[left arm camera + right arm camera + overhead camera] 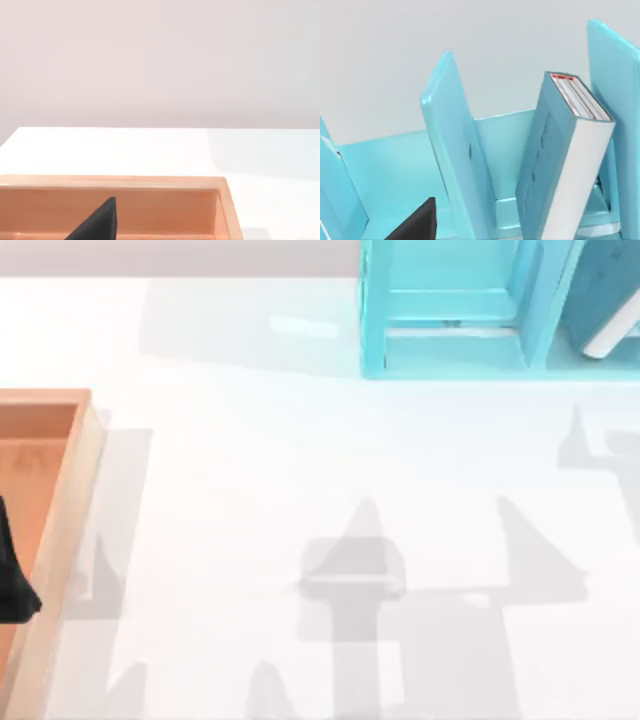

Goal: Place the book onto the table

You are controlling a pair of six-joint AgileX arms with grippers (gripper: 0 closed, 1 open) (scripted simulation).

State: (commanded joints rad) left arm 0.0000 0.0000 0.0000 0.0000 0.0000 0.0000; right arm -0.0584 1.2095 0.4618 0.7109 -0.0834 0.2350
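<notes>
The book stands upright and leaning in a compartment of the light-blue shelf unit at the far edge of the desk, toward the right. In the right wrist view its teal cover faces one divider, its white page edges face the camera, and its upper end, with a small red mark at 1 corner, tilts against the tall side panel. In the top view the book shows at the right edge, slanted inside the shelf's rightmost bay. No brand, label or readable writing shows on the cover or shelf.

An orange-brown wooden tray with a raised rim lies at the desk's left side. The left pincer hangs over the tray as a dark shape at the left edge; whether its fingers are apart or together cannot be told. A dark finger of the right pincer shows before the shelf, near a divider and apart from the book; its state cannot be told either.
</notes>
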